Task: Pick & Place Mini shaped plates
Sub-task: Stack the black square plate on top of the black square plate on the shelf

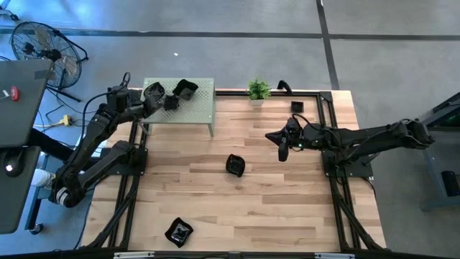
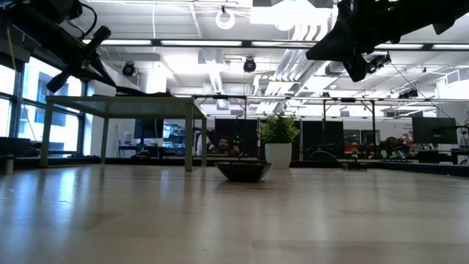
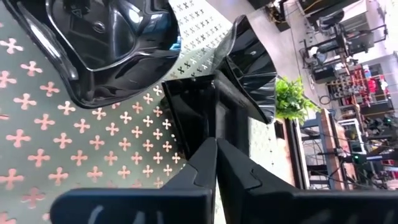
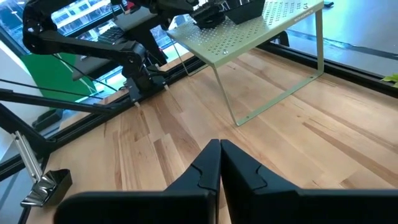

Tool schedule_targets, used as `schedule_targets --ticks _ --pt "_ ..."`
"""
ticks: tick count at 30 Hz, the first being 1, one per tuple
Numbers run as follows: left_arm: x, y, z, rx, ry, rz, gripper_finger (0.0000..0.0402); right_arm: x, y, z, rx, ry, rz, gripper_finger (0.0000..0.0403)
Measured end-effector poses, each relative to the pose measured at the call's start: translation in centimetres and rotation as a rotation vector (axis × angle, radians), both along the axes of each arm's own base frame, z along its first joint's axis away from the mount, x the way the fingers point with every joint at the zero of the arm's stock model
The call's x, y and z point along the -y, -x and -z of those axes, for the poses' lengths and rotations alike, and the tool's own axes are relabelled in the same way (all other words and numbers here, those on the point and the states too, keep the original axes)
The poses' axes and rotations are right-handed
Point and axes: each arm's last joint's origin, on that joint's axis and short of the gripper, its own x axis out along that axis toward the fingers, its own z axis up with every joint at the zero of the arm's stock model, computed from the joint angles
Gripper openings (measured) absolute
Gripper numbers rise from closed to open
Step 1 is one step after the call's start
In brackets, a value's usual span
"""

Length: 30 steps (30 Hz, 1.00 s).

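Black glossy plates are sitting in two groups. Three plates (image 1: 185, 90) are resting on the perforated green shelf (image 1: 201, 108) at the table's far left corner, which looks like the drop spot. Two are waiting on the wooden table (image 1: 287, 201): one plate (image 1: 235, 165) near the centre, another (image 1: 178, 232) by the near edge. The left gripper (image 1: 171, 102) is hanging over the shelf, fingers pressed together and holding nothing. The right gripper (image 1: 284, 152) is hovering right of centre, likewise closed and empty. Roughly half the visible work seems done.

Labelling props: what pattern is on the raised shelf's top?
Small cross-shaped cutouts across the pale green shelf; left wrist view.
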Motion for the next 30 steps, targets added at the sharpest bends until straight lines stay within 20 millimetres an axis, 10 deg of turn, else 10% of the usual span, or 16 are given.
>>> schedule_targets --ticks 30 --pt "0.4 -2.0 -2.3 -0.123 -0.333 0.331 0.0053 0.0 0.0 0.0 0.002 -0.006 0.001 0.0002"
